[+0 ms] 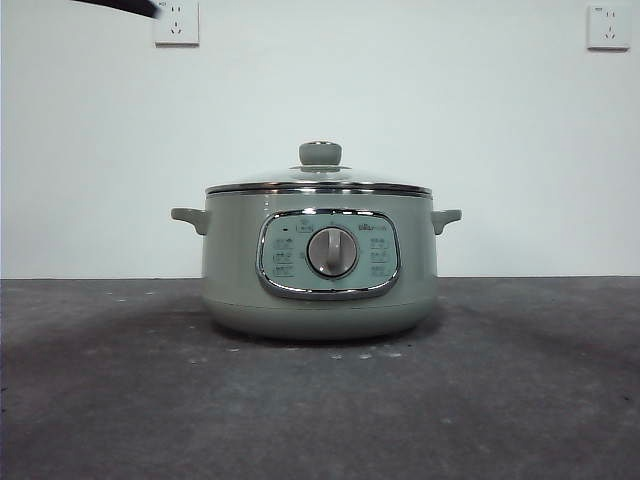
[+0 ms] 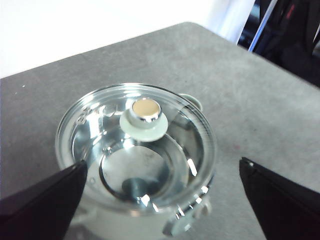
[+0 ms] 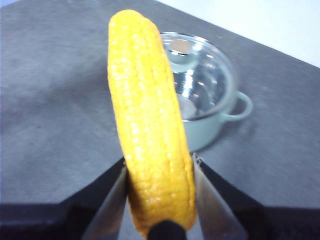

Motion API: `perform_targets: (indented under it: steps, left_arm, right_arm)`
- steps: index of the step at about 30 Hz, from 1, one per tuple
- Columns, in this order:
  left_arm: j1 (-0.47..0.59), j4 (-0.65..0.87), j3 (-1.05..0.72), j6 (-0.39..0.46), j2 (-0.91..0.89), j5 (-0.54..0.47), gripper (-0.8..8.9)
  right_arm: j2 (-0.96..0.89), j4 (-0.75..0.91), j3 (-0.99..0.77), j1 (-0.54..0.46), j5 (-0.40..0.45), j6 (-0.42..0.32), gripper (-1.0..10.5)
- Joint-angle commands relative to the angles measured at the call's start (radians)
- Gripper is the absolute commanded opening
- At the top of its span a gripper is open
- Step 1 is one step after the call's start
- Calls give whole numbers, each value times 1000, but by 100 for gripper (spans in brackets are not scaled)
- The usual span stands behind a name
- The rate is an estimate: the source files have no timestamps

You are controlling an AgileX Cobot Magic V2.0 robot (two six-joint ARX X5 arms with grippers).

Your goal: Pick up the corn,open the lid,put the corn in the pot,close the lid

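Note:
The pale sage-green pot point(image 1: 320, 270) stands in the middle of the grey table with its glass lid point(image 1: 320, 180) on, knob point(image 1: 320, 153) up. In the left wrist view my left gripper point(image 2: 160, 195) hangs open above the lid point(image 2: 95, 130), jaws wide on either side of the knob point(image 2: 143, 119), touching nothing. In the right wrist view my right gripper point(image 3: 159, 175) is shut on the yellow corn point(image 3: 145, 120) and holds it above the table, off to one side of the pot point(image 3: 215, 122). The corn is out of the front view.
A black arm tip point(image 1: 120, 6) shows at the top left corner of the front view. Two wall sockets point(image 1: 176, 22) sit on the white wall behind. The table's far edge and dark clutter point(image 2: 290, 35) show in the left wrist view.

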Motion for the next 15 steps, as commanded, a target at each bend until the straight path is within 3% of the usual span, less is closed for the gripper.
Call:
perform_targets:
  steps: [1,7,15]
  left_arm:
    - [-47,6,64,80,109,-46,632]
    - [-105,24,197,156,310,-134,632]
    - [-139,129,289,156,498,-148,632]
  right_arm:
    - [-23,-26,-3,0,29,45,-12]
    - [-90,-81,-3,0,60,93,-12]
    - [-148,-168,-3,1,101,150,-12]
